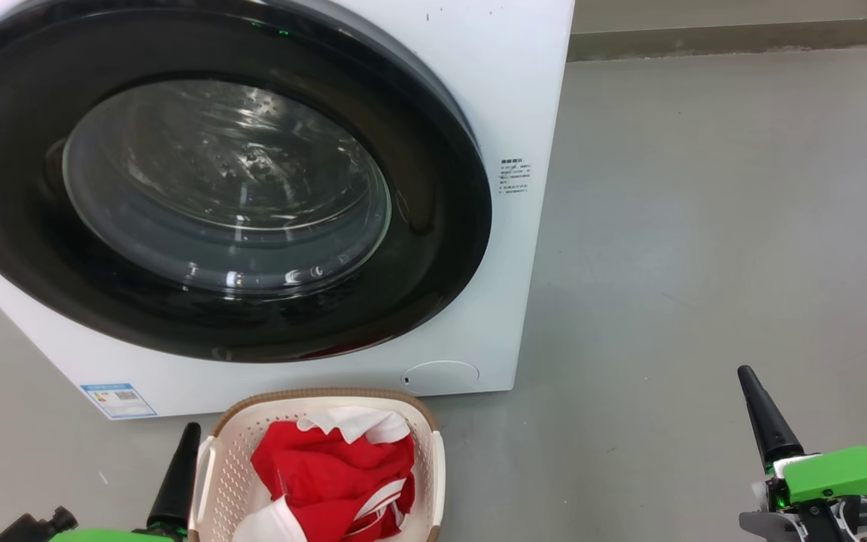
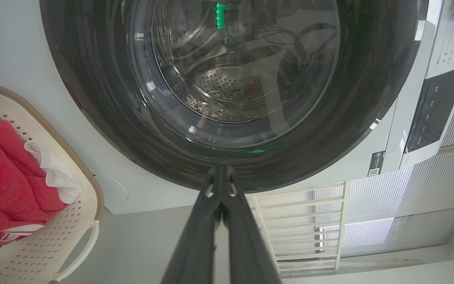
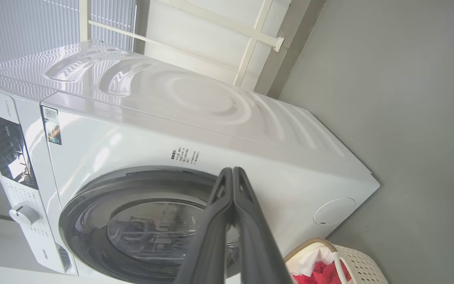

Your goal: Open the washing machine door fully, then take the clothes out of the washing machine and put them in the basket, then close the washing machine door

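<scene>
Black gloss rim, clear bulged glass: the door point(image 1: 226, 188) sits flat against the front of the washer point(image 1: 512, 90). No gap is visible along its edge in the head view or in either wrist view. It looks shut (whether the latch has caught, cannot tell). Through the glass in the left wrist view, the drum point(image 2: 227, 88) shows studded steel along its bottom. One faint reddish patch there may be a reflection or a leftover scrap, too dim to decide.

Clothes point(image 1: 332, 470): red pieces with white ones folded among them, heaped in the basket point(image 1: 226, 467) to about the rim. The basket stands on the floor point(image 1: 704, 226) just before the washer, below the door's lower edge, and is not touching the front as far as can be seen.

Left gripper point(image 2: 221, 170): fingers pressed together, nothing between them, aimed toward the door's lower rim but apart from it. In the head view it sits just left of the basket. Right gripper point(image 3: 233, 170): likewise pressed together and holding nothing, well off to the right over the floor, apart from washer and basket.

Judgement on progress: the unloading reads as done, with the clothes in the basket and the door against the machine. All three steps appear complete or nearly so. Left, if anything: confirm the latch and check that reddish patch.
</scene>
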### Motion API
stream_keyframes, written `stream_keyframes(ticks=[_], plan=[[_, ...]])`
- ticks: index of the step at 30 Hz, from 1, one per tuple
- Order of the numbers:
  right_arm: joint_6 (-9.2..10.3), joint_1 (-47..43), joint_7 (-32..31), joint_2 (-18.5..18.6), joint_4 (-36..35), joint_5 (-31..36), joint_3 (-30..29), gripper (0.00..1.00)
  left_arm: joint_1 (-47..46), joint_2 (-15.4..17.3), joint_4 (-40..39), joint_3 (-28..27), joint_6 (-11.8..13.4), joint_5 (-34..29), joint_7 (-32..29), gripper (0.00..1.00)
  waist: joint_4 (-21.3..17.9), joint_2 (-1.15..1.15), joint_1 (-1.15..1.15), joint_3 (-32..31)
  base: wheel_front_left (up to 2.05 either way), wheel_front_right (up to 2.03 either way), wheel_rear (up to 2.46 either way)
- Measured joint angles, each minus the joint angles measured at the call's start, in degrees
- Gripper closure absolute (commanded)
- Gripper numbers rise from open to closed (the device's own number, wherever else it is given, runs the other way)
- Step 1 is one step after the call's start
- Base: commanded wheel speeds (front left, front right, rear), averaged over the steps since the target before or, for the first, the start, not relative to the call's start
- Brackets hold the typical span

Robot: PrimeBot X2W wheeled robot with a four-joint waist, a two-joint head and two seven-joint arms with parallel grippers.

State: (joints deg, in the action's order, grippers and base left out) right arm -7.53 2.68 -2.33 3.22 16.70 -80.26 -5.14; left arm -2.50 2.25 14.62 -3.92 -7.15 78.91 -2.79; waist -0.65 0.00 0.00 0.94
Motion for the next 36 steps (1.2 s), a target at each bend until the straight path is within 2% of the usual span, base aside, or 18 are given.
stream_keyframes(ticks=[20, 36], plan=[[0.01, 0.9, -3.3, -0.2, -0.8, -11.2, -1.6, 1.0, -1.3, 0.0, 0.6, -0.3, 0.0, 12.6, -3.2, 1.0, 0.6, 0.0, 0.0, -0.8, 0.0, 0.0, 0.0], [0.01, 1.1, -3.5, -0.3, -1.0, -12.1, -1.7, 1.0, -1.3, 0.0, 0.6, -0.4, 0.0, 13.0, -3.3, 1.0, 0.6, 0.0, 0.0, -0.8, 0.0, 0.0, 0.0]])
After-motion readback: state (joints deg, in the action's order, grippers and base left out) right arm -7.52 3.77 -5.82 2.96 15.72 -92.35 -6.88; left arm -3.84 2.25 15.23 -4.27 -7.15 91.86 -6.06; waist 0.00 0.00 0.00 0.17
